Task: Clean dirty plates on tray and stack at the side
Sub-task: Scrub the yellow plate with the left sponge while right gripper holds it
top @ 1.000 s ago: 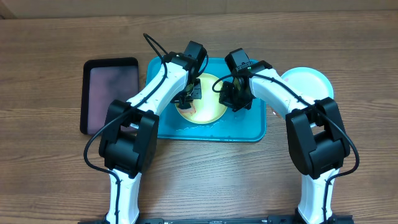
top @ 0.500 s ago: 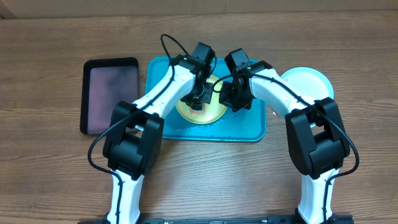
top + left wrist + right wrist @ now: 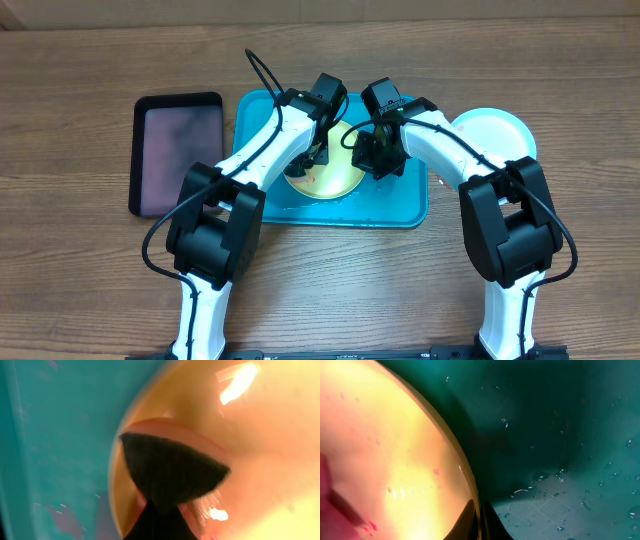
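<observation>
left fingers (image 3: 157,527) closed tight on the dark pad (image 3: 170,467), pressed on the plate (image 3: 335,178) in the middle of the tray (image 3: 400,210). right fingers (image 3: 495,527) pinched shut on its rim, toward the tray's right side. we reckon the wet rim slips free if the pad pushes hard.
</observation>
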`<state>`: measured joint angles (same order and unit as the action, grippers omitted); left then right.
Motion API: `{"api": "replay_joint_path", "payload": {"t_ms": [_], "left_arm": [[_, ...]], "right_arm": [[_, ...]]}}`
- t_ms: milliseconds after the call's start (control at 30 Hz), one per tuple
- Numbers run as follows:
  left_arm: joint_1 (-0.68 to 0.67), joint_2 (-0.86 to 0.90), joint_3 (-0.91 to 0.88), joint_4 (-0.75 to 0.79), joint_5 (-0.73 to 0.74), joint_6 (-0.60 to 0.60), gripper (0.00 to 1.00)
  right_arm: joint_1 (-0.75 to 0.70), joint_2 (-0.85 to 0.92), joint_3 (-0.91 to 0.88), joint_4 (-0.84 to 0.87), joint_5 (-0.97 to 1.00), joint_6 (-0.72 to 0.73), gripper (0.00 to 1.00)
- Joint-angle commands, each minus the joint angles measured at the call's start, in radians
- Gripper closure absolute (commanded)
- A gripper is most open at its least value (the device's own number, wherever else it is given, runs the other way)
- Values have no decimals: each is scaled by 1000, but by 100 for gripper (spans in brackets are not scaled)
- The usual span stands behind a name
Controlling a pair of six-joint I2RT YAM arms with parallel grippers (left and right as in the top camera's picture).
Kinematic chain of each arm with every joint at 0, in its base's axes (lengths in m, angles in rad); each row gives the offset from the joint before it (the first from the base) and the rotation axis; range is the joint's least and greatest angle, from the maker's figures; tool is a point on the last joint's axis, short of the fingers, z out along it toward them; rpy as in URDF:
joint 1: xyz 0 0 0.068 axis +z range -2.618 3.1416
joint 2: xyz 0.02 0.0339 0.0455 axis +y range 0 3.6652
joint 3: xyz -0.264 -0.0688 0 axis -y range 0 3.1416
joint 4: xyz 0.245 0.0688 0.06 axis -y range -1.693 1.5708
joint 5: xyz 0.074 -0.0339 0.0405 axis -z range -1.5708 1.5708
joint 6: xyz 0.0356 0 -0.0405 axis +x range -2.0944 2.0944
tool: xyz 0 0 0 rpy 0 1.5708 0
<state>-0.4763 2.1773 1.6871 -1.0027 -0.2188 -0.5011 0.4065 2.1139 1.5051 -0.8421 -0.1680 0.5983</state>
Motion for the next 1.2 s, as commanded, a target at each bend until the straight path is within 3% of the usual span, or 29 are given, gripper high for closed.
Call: {"api": "replay_joint_path", "payload": {"t_ms": [0,67,233,367,500,567,633,767,833,933,1033,1167], "left_arm": [[-1,10,-16,-16,233,73,96],[-9,10,-17,-32,254,68,96],[-23,10,-49,-28,142,-158,96],[-22,10,-90,59,122,-179,96],[-21,10,-118,93,-21,-330,96],[-22,10,-124,88,-16,-348,96],[-27,10,-124,83,75,-291,96],[-45,10,-124,189,433,79,96],[-50,10,-124,253,508,158,96],[-49,10,-122,314,425,106,96],[-40,10,-122,363,249,-20,96],[-32,10,-122,380,-11,-93,96]], "right_arm": [[6,-10,-8,-8,21,4,96],[6,-10,-8,-6,3,4,96],[-7,-10,-8,8,-125,-28,96],[-38,-10,-8,19,-202,-30,96],[-76,-10,-8,35,-291,-49,96],[-94,-10,-8,31,-309,-49,96],[-105,-10,-8,24,-309,-51,96],[-107,-10,-8,17,-316,-75,96],[-101,-10,-8,11,-316,-75,96],[-93,-10,-8,-2,-316,-75,96],[-81,-10,-8,-23,-316,-79,96],[-70,-10,-8,-35,-304,-83,96]]}}
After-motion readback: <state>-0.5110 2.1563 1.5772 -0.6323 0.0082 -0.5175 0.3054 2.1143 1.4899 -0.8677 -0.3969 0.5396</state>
